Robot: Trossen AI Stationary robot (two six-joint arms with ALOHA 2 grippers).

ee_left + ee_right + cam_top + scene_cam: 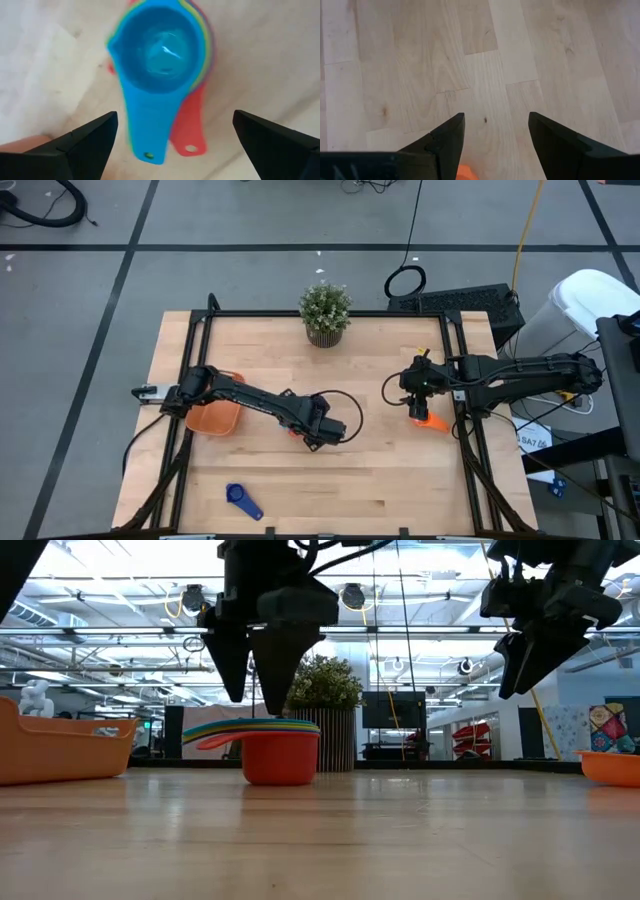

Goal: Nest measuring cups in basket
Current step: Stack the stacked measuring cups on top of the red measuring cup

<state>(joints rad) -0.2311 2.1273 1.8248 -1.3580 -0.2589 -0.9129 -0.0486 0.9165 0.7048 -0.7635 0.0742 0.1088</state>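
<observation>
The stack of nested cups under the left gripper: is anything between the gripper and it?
Nothing visible. The left gripper hangs open directly above the stack of nested cups, a fingertip on either side, with only bare table around. The basket lies apart.

The left gripper (318, 436) hangs open above the nested cups (268, 745) mid-table (380, 480). The basket (214, 418) crowds the left edge, a plant (325, 312) the far edge; bare wood lies between.
</observation>
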